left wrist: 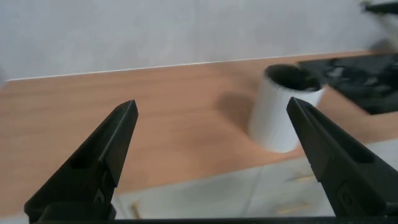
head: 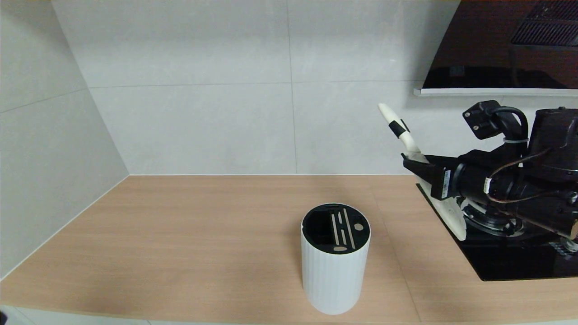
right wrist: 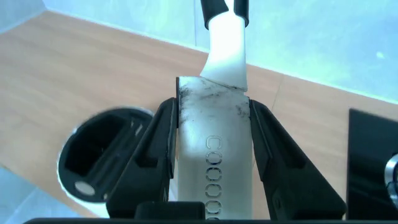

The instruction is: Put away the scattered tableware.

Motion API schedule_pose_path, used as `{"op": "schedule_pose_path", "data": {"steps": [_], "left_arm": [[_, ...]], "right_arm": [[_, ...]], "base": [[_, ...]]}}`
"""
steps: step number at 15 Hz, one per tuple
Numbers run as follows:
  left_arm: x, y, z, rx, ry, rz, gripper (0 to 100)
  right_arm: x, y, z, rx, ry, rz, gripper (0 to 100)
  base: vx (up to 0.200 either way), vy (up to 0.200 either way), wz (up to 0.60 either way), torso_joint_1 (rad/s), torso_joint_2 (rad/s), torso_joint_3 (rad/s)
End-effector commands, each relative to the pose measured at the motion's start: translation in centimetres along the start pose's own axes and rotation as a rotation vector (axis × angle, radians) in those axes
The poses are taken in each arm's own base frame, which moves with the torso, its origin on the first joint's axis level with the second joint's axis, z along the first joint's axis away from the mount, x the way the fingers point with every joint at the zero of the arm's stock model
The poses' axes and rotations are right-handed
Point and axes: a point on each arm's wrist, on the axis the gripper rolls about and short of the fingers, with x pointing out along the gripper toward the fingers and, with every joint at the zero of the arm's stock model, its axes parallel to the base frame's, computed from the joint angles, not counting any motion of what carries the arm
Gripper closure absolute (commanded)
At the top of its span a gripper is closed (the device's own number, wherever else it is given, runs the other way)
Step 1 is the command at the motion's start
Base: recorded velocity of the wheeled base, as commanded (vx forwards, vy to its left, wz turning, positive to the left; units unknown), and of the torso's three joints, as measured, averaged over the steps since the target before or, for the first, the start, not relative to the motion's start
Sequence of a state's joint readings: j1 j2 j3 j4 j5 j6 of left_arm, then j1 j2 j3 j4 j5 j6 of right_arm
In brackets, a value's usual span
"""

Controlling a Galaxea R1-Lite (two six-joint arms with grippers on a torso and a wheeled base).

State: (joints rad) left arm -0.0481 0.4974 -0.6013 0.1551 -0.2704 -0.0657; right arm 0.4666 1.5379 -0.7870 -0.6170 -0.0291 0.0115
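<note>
White knife (head: 408, 140): blade pinched in right gripper (head: 417, 166), tilted, handle pointing up and left, above the black cooktop (head: 496, 259) edge. White slotted holder (head: 334, 266): upright, near centre of counter (head: 203, 234). Left gripper (left wrist: 211, 109): spread wide, holding nothing.

We see bright, even light; the white holder (left wrist: 281, 118) throws a soft shadow across the countertop (left wrist: 155, 118); the glossy hood (head: 487, 45), upper right, shows reflections.
</note>
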Motion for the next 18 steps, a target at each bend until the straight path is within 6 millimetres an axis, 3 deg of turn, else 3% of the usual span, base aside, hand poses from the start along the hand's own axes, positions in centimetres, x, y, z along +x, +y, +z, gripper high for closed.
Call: {"op": "schedule_pose_path", "data": {"steps": [1, 2, 4, 7, 11, 13, 15, 18], "left_arm": [[10.5, 0.5, 4.9, -0.125, 0.216, -0.212, 0], [11.5, 0.1, 4.9, -0.156, 0.231, -0.247, 0], [17.0, -2.8, 4.9, -0.401, 0.227, -0.414, 0], [21.4, -4.8, 3.1, -0.548, 0.239, -0.482, 0], [24.9, -8.0, -0.4, -0.633, 0.260, -0.566, 0], [26.8, -9.4, -2.3, -0.635, 0.243, -0.520, 0], [27.9, -10.4, -3.2, -0.639, 0.201, -0.474, 0], [28.0, -11.2, -3.6, -0.641, 0.193, -0.493, 0]], "right_arm": [[-0.5, 1.9, 0.4, -0.006, -0.015, 0.062, 100], [-0.5, 2.2, 0.2, -0.008, -0.011, 0.071, 100], [-0.9, 3.7, 0.3, -0.016, -0.008, 0.075, 100], [-1.5, 5.3, 0.3, -0.020, -0.014, 0.127, 100], [-0.9, 7.9, -0.7, 0.024, 0.028, 0.176, 100], [-0.8, 8.8, -1.1, 0.039, 0.040, 0.189, 100], [-0.8, 9.5, -1.4, 0.042, 0.051, 0.214, 100], [-0.9, 10.7, -1.3, 0.075, 0.056, 0.252, 100]], "base": [[0.000, 0.000, 0.00, 0.000, 0.00, 0.000], [0.000, 0.000, 0.00, 0.000, 0.00, 0.000], [0.000, 0.000, 0.00, 0.000, 0.00, 0.000], [0.000, 0.000, 0.00, 0.000, 0.00, 0.000], [0.000, 0.000, 0.00, 0.000, 0.00, 0.000], [0.000, 0.000, 0.00, 0.000, 0.00, 0.000], [0.000, 0.000, 0.00, 0.000, 0.00, 0.000], [0.000, 0.000, 0.00, 0.000, 0.00, 0.000]]}}
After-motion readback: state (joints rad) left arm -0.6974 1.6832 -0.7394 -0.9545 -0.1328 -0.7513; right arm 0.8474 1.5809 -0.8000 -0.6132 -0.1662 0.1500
